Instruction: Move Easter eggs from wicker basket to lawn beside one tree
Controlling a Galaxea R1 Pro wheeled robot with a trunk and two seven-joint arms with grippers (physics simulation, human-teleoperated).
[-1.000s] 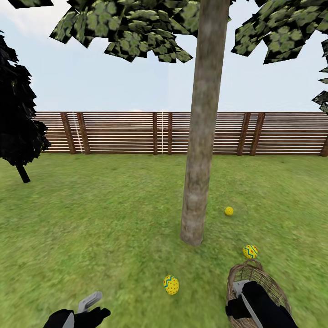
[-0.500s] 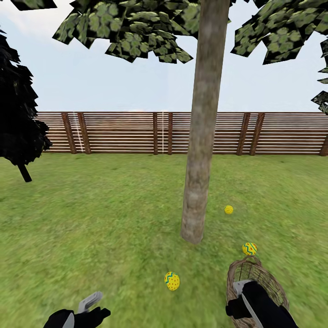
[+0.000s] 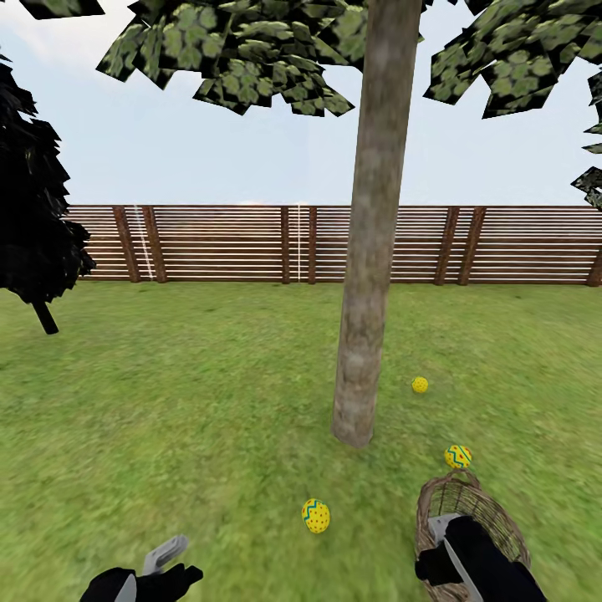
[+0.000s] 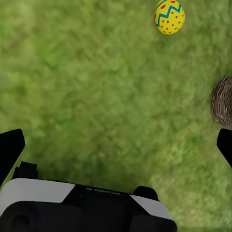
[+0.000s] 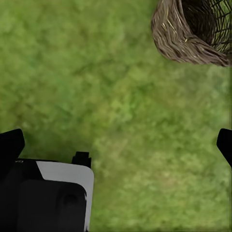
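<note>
Three yellow Easter eggs lie on the lawn (image 3: 192, 401) around the tree (image 3: 364, 334): one (image 3: 315, 516) in front of the trunk, one (image 3: 458, 456) just beyond the wicker basket (image 3: 481, 514), one (image 3: 420, 385) farther back to the right. The basket lies tipped on the grass, and the part of its inside (image 5: 193, 29) that shows holds nothing. My left gripper (image 3: 167, 562) hangs open over bare grass, with the near egg (image 4: 169, 16) ahead of it. My right gripper (image 3: 441, 539) is open beside the basket, holding nothing.
A brown slat fence (image 3: 251, 244) closes off the back of the garden. A small all-black tree (image 3: 33, 217) stands at the far left. Open grass spreads to the left of the trunk and between the two grippers.
The head view has shifted very slightly. The eggs, the basket and both grippers keep their places.
</note>
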